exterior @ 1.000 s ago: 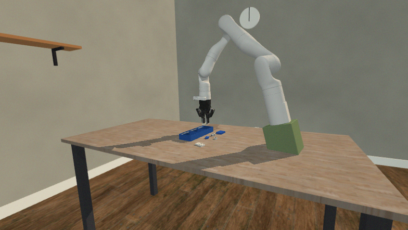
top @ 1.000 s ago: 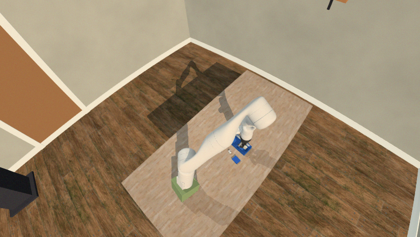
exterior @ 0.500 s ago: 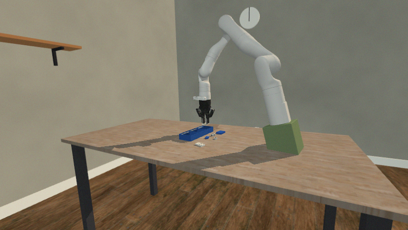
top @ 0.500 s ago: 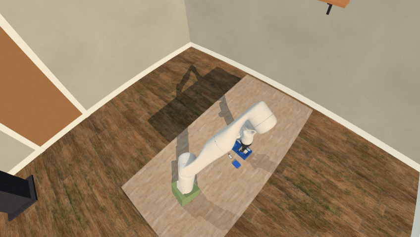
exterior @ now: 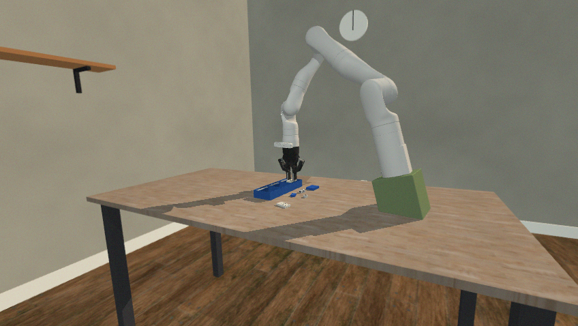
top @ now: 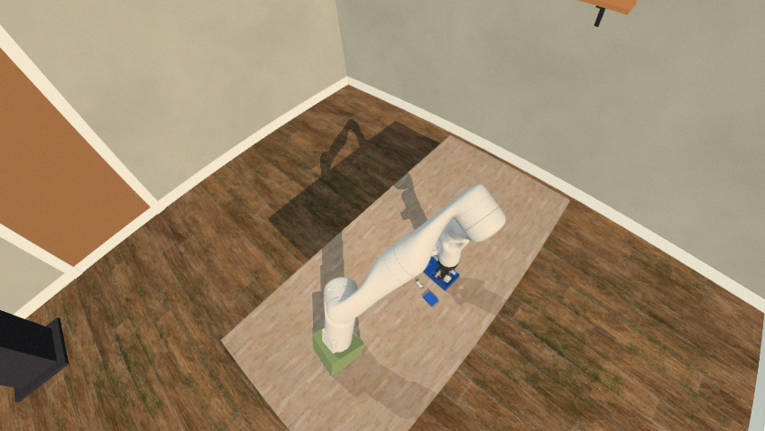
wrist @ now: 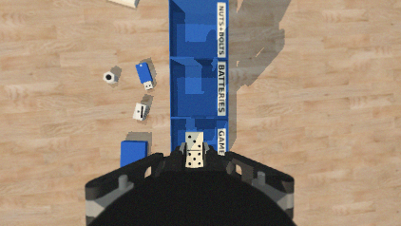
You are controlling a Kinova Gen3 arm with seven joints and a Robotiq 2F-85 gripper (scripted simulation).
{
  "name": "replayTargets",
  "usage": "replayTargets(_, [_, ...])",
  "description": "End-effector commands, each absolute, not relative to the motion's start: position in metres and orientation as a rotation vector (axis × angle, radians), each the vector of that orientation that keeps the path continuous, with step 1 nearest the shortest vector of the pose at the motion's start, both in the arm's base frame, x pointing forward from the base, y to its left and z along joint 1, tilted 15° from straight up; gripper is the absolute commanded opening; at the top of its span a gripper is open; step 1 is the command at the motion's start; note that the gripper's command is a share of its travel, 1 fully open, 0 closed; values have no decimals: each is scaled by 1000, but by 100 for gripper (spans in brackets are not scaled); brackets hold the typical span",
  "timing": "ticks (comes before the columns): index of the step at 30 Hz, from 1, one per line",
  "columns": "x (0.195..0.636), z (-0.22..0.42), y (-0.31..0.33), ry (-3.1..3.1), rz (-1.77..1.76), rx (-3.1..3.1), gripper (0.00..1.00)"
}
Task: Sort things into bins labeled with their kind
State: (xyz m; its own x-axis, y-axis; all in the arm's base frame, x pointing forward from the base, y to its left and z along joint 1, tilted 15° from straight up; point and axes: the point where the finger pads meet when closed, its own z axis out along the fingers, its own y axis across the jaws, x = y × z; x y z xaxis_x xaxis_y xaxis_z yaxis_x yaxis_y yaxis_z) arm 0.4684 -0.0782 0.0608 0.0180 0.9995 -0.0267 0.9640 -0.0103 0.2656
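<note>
Domino (wrist: 194, 150) in gripper (wrist: 194, 148) (top: 442, 276) (exterior: 291, 179), label (wrist: 221, 141) cut to "GAME", nearby domino (wrist: 124, 2) cropped

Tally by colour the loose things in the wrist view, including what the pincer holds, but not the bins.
Blue: 2 (USB stick, flat block)
Whitish: 4 (held domino, table domino, nut, slotted piece)
Total: 6

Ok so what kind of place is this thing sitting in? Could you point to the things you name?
Probably a plain indoor room set up for sorting: a robot arm (top: 399, 261) (exterior: 347, 63) on a wooden table (top: 299, 343) (exterior: 226, 218), a wall clock (exterior: 354, 24), and a labelled blue bin row (exterior: 262, 195) (wrist: 175, 90).
</note>
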Motion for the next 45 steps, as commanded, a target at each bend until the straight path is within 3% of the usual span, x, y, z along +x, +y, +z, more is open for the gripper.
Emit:
replayTargets(1, [472, 55, -73, 2055, 260, 2078, 21])
replayTargets(21, [474, 49, -73, 2061, 256, 2073, 21])
replayTargets(22, [473, 49, -73, 2058, 253, 2077, 32])
replayTargets(45, [469, 58, -74, 2060, 247, 2076, 32])
